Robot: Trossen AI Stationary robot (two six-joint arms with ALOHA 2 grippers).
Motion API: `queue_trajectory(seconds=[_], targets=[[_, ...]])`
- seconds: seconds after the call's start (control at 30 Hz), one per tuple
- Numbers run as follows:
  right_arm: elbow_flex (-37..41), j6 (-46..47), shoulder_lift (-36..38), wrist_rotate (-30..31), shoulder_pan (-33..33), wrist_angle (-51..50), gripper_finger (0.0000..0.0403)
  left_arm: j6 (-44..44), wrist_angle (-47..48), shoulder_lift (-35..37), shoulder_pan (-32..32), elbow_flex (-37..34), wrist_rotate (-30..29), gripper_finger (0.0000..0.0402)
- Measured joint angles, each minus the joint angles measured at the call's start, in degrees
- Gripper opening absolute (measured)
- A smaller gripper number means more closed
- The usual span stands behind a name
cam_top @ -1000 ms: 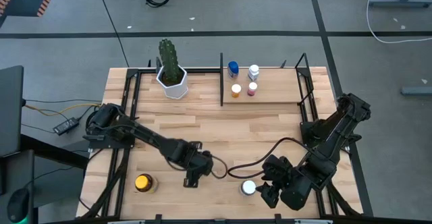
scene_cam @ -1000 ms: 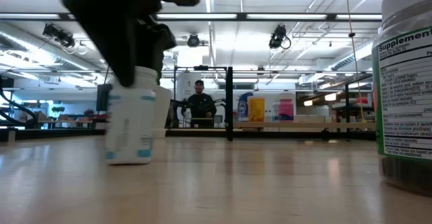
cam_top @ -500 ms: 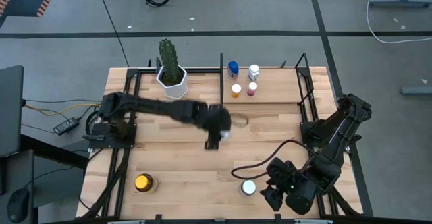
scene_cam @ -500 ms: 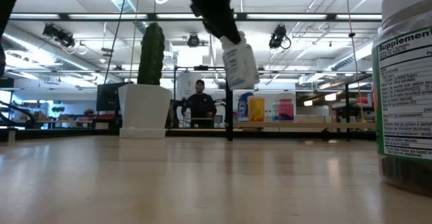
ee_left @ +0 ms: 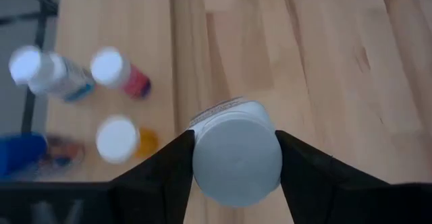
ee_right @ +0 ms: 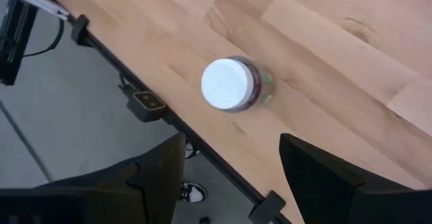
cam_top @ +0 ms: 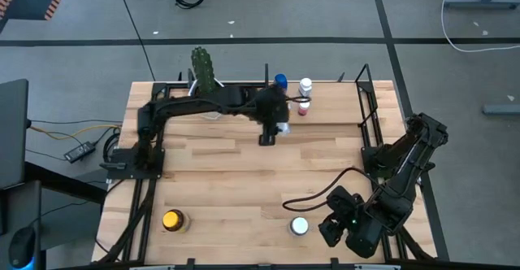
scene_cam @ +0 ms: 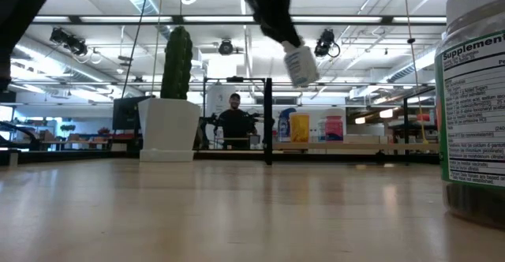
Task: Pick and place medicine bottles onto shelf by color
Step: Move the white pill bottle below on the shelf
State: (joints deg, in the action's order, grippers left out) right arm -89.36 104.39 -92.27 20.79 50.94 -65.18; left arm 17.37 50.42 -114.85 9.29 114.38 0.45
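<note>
Between the fingers of the left gripper (ee_left: 236, 158) a white bottle (ee_left: 236, 158) is clamped and held in the air, tilted, over the front edge of the shelf (cam_top: 333, 111). Just beyond it stand what appear to be orange (ee_left: 121, 140), pink (ee_left: 120, 72), white (ee_left: 47, 72) and blue (ee_left: 30, 153) bottles. Well apart, the right gripper (ee_right: 229, 160) is seen with its jaws parted and empty above a green, white-capped bottle (ee_right: 235, 84) near the table's edge.

We are seeing a white bottle (ee_left: 236, 150) with a white cap between black fingers (ee_left: 162, 177); a pink bottle (ee_left: 121, 72), an orange one (ee_left: 125, 140) and a blue one (ee_left: 30, 150) are showing on the pale wood shelf (cam_top: 333, 111); a green-labelled jar (ee_right: 233, 84) is wearing a white lid; a yellow-capped bottle (cam_top: 172, 219) is standing out; a green cactus (cam_top: 203, 67) is sitting in a white pot (scene_cam: 167, 128).
</note>
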Motion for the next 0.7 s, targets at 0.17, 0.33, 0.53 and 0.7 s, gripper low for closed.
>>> queue_trajectory(seconds=[0.17, 0.33, 0.53, 0.7], targets=[[0.0, 2.9, 0.0, -0.3, 0.2, -1.1, 0.0248, 1.3, 4.3, -8.4, 0.6, 11.6, -0.1, 0.0190], [0.0, 5.7, 0.0, -0.5, 0.3, -0.8, 0.0248, 1.4, 8.6, -15.2, 0.9, 18.5, -0.1, 0.0196], [0.0, 6.6, 0.0, -0.5, 0.3, -0.2, 0.0248, 1.3, 8.6, -19.4, 0.7, 19.2, -0.1, 0.0194], [0.0, 6.7, 0.0, -0.6, 0.3, 0.8, 0.0248, 1.1, 8.8, -21.9, 0.4, 19.2, -0.1, 0.0197]])
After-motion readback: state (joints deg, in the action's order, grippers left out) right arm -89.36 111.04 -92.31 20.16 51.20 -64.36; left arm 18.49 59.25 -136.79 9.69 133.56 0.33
